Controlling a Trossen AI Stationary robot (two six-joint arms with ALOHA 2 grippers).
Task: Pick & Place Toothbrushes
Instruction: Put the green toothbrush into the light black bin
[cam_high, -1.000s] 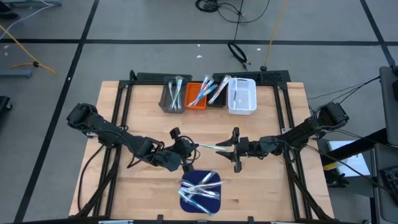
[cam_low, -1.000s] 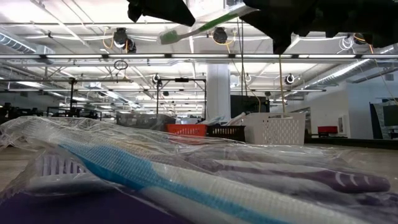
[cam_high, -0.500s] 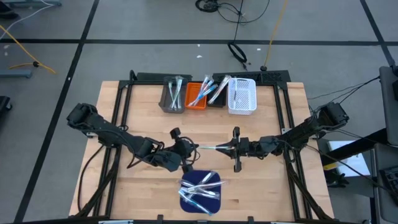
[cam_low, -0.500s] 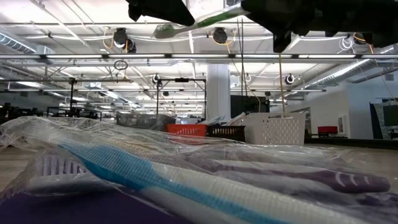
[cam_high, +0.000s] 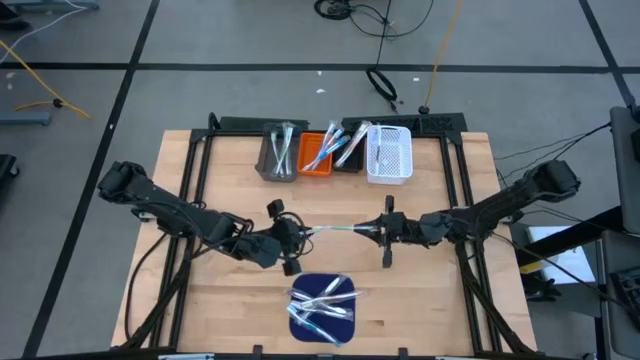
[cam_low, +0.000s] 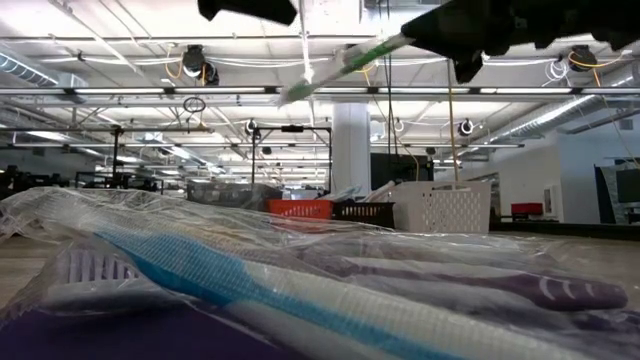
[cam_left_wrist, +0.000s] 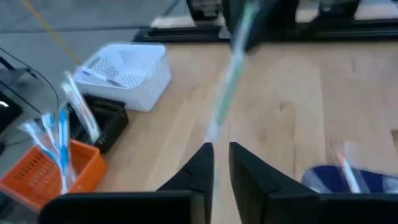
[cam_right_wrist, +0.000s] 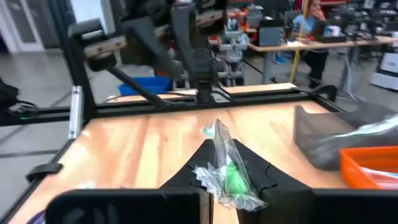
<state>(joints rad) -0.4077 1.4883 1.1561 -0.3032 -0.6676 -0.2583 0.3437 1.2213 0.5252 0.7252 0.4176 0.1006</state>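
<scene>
I work over the wooden worktop (cam_high: 420, 290), and both arms meet above its middle. Beyond the two grippers, at the far edge, stand four bins in a row: grey bin (cam_high: 278, 152), orange bin (cam_high: 318, 155), black bin (cam_high: 348, 157) and white bin (cam_high: 389, 154), and some toothbrushes are already in them. On the near side of the grippers lies the dark blue mat (cam_high: 322, 310) with the remaining wrapped toothbrushes (cam_high: 325, 300) in a heap.

The right gripper (cam_high: 385, 231) is pressed together and pinches one end of a green toothbrush (cam_high: 340, 231) in its clear wrapper; in the right wrist view the crumpled wrapper (cam_right_wrist: 225, 168) sits between the jaws. The left gripper (cam_high: 293, 237) is just beside the other end of this brush. In the left wrist view its fingers (cam_left_wrist: 200, 167) stand slightly apart and the brush hangs in front of them, not clearly between, so I judge that it has let go.

What worries me: the right gripper holds the brush in its slippery wrapper near the end, so the long brush can swing or slide out on the way to a bin. Also, the left gripper is very near, so when I pull away the brush tip may catch on it and twist in the grip.
</scene>
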